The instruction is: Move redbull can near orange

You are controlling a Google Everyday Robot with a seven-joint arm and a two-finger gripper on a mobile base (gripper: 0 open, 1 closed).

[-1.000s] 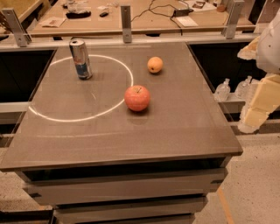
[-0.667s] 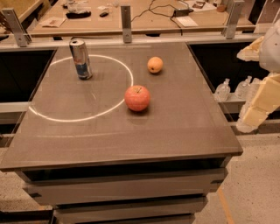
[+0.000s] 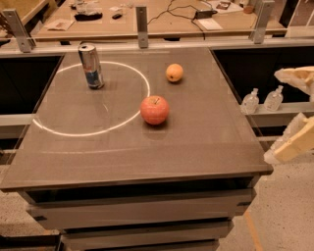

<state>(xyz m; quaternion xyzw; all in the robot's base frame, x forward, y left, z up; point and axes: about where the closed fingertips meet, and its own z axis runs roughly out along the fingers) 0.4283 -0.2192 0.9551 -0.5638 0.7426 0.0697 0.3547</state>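
The redbull can (image 3: 91, 66), slim and silver with a blue lower band, stands upright at the far left of the grey table (image 3: 196, 147), inside a white circle line. The small orange (image 3: 174, 72) lies at the far middle, well to the right of the can. My gripper (image 3: 297, 110) hangs off the table's right edge, far from both. Its two cream fingers (image 3: 296, 77) are spread wide apart with nothing between them.
A red apple (image 3: 154, 110) sits near the table's middle, between the can and me, in front of the orange. Two small clear bottles (image 3: 262, 100) stand on a ledge right of the table. A cluttered bench (image 3: 147, 14) runs behind.
My gripper has dropped lower at the right edge of the view. The can, orange and apple have not moved.
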